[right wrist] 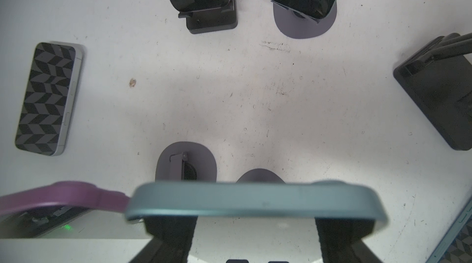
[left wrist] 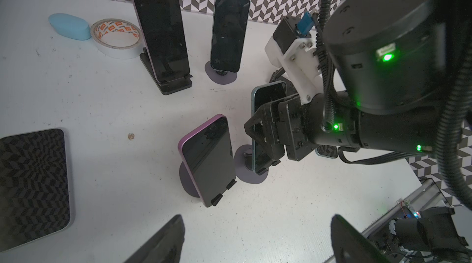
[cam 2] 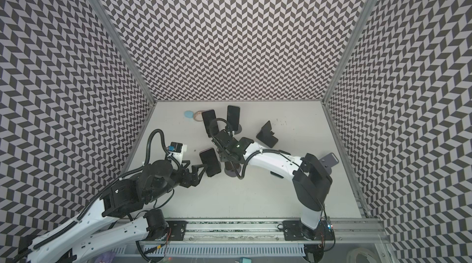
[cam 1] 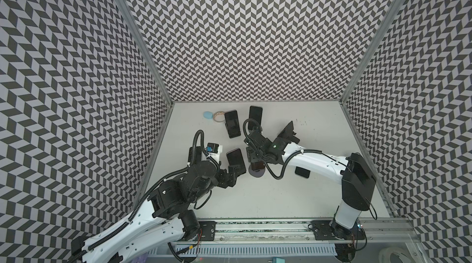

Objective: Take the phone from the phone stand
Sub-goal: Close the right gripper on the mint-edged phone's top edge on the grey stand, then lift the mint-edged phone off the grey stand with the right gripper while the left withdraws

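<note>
Soft, even light coming down from overhead now: white table (cam 1: pixel 268 197) bright, shadows on it faint and fuzzy-edged. Both top views bow hard at the rims, chevron walls (cam 1: pixel 63 70) stretching outward. Right wrist view: teal phone (right wrist: pixel 255 197) right up close, smeared out of focus. Flat phone (right wrist: pixel 48 98) mirrors the wall pattern. Green lamps (left wrist: pixel 387 57) flare in the left wrist view.

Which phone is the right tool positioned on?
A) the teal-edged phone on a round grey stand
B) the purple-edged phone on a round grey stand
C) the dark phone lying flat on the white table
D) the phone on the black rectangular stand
A: in the right wrist view the rim of the teal-edged phone spans the fingers of the right tool, while the purple-edged phone sits outside them.
</note>
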